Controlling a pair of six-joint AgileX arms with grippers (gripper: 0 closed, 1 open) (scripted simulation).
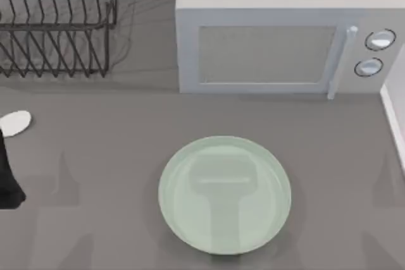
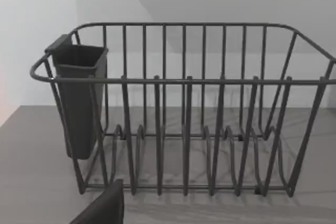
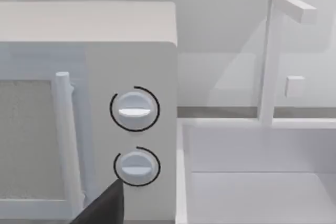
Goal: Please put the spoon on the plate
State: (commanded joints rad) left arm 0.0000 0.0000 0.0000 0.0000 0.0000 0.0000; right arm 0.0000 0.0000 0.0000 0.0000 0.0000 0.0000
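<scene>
The pale green round plate (image 1: 224,194) lies on the grey table at the front middle, with nothing on it. At the table's far left edge the white oval bowl of the spoon (image 1: 16,122) shows; its handle is cut off by the picture's edge. A dark part of my left gripper (image 1: 9,172) sits just in front of that bowl, at the same left edge, far from the plate. Whether it touches the spoon I cannot tell. In the right wrist view, a dark piece of my right gripper (image 3: 105,207) faces the microwave's knobs.
A white microwave (image 1: 278,49) stands at the back middle, its door shut and two knobs (image 3: 134,109) on its right. A dark wire dish rack (image 1: 57,23) with a cutlery cup (image 2: 77,98) stands at the back left. A white sink basin (image 3: 257,171) lies at the right.
</scene>
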